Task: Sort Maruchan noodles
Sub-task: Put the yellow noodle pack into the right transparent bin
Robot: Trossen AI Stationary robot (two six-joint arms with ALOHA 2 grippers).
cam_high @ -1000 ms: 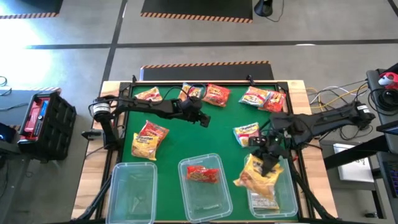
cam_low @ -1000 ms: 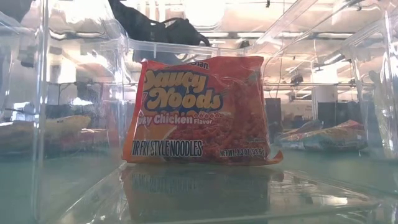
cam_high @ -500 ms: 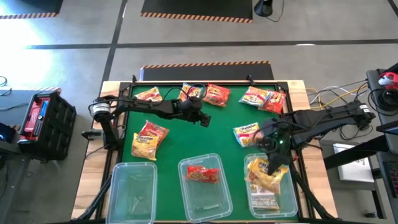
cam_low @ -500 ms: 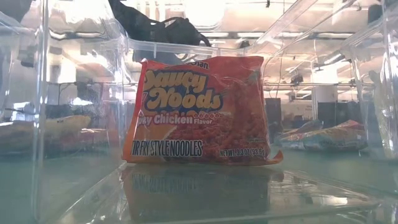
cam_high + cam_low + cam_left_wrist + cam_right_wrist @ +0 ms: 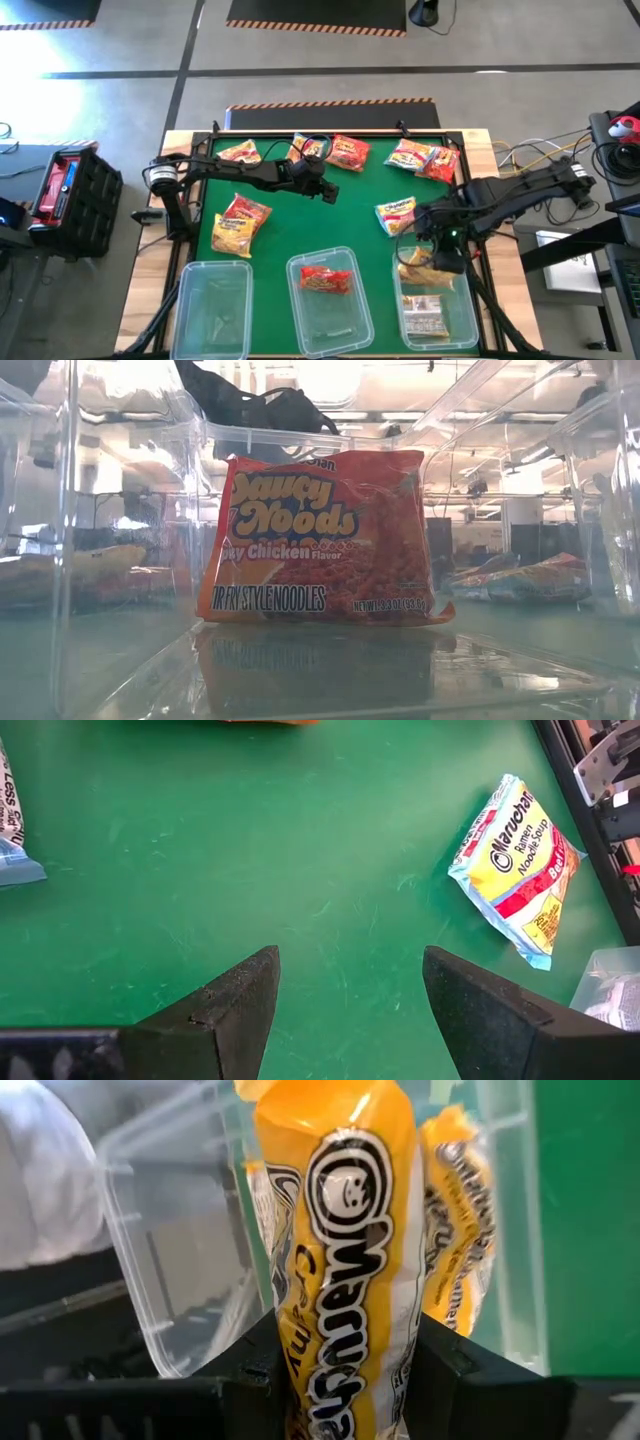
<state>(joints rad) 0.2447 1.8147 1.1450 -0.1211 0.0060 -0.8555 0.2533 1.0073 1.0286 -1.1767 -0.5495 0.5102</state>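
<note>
Floor: grey concrete (image 5: 300,45), crossed by dark lines.
Mats: black, with orange-striped edges (image 5: 330,103), lay beyond the table's far edge.
Table: green top (image 5: 345,200), pale wooden rim.
Left side: black crate with red contents (image 5: 70,190).
Right side: desk with cables (image 5: 540,155).
Light: bright ceiling glare (image 5: 340,380).

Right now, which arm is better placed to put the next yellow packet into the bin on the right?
The right arm. Its gripper is shut on a yellow Maruchan packet at the right clear bin. The left gripper is open over bare green mat, far off.
</note>
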